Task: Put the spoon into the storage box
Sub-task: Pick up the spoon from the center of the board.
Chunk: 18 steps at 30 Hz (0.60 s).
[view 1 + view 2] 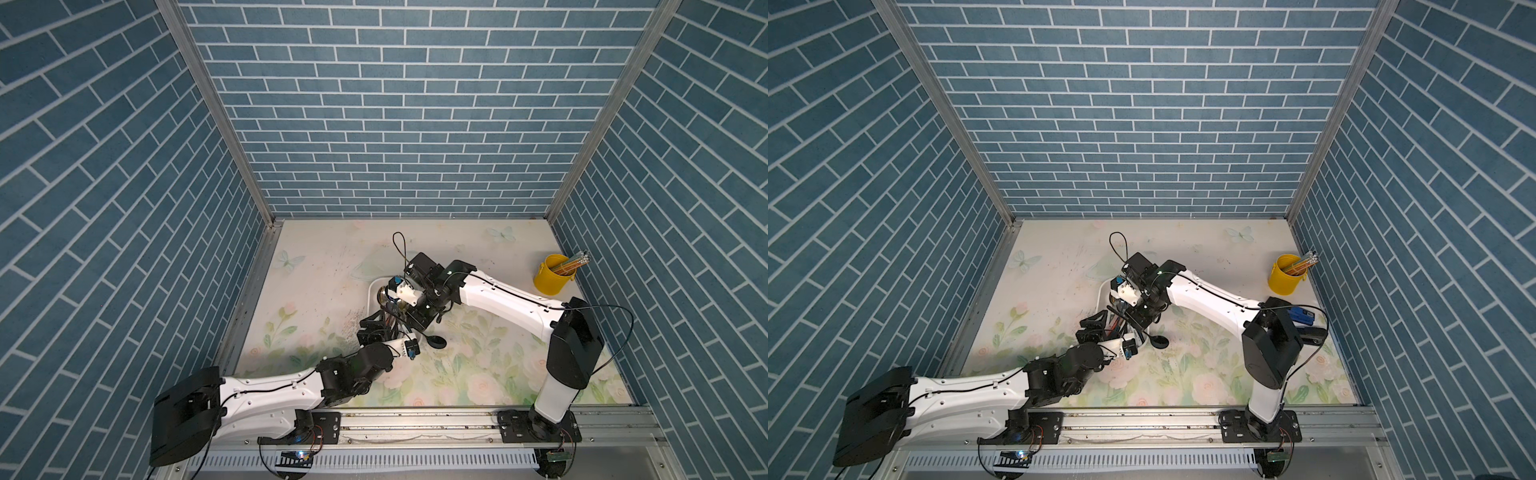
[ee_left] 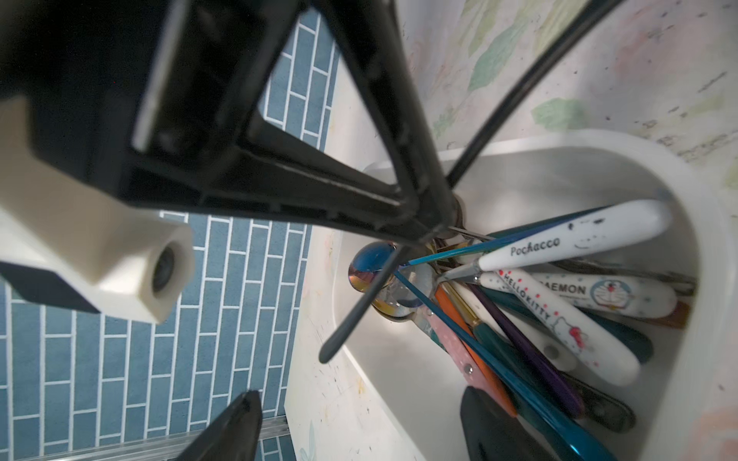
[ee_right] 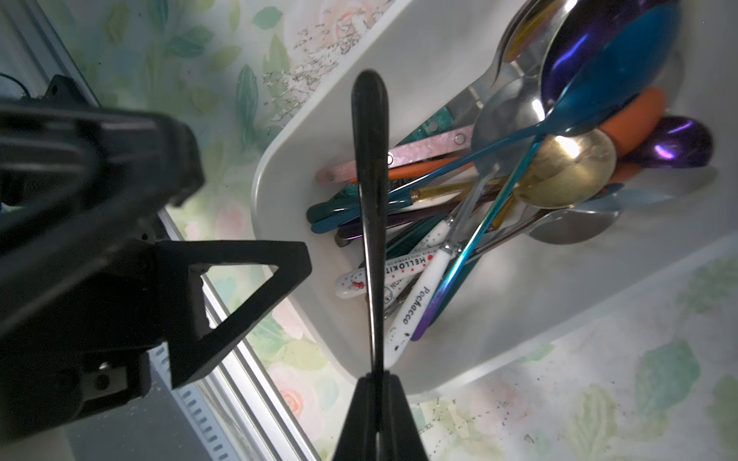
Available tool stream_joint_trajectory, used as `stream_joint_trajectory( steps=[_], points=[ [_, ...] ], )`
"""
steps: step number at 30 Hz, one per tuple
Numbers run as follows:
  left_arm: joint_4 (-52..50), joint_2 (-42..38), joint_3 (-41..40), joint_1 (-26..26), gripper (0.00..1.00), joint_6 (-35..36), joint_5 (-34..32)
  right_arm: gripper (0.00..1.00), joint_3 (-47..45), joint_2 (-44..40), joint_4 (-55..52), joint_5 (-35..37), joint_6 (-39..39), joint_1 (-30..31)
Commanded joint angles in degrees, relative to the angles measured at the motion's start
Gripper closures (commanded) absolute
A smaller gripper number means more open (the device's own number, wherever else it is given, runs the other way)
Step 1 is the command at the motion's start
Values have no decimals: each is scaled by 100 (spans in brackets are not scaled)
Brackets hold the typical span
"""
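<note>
Three white handles lying in the storage box [image 2: 599, 139] carry print. The plain handle [image 2: 579, 239] reads "Pochacco" in dark letters. Just beside it, the red-dotted handle [image 2: 559, 319] reads "HELLOKITTY" in capitals. The third handle [image 2: 623, 297], touching the dotted one, shows "AEMON" next to a small cartoon face; its first letters are hidden. The right wrist view repeats "Pochacco" and shows "HELLOKIT", with the last letters covered.

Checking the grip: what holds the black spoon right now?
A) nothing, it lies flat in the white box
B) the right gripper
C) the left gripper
B: the right gripper is shut on the black spoon at its handle, over the storage box; the left gripper is open.
</note>
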Motion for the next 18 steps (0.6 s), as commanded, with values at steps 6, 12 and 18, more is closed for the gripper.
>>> stream_joint_trajectory(
  steps=[6,12,18],
  points=[
    [203,-190,-215,-53,15,369,216,100,455,216,-368,-347,-225,384],
    [104,-126,-210,-52,15,309,346,100,677,306,-476,-459,-272,577],
    [152,-15,-225,-55,17,315,337,100,677,301,-511,-821,-279,704]
  ],
)
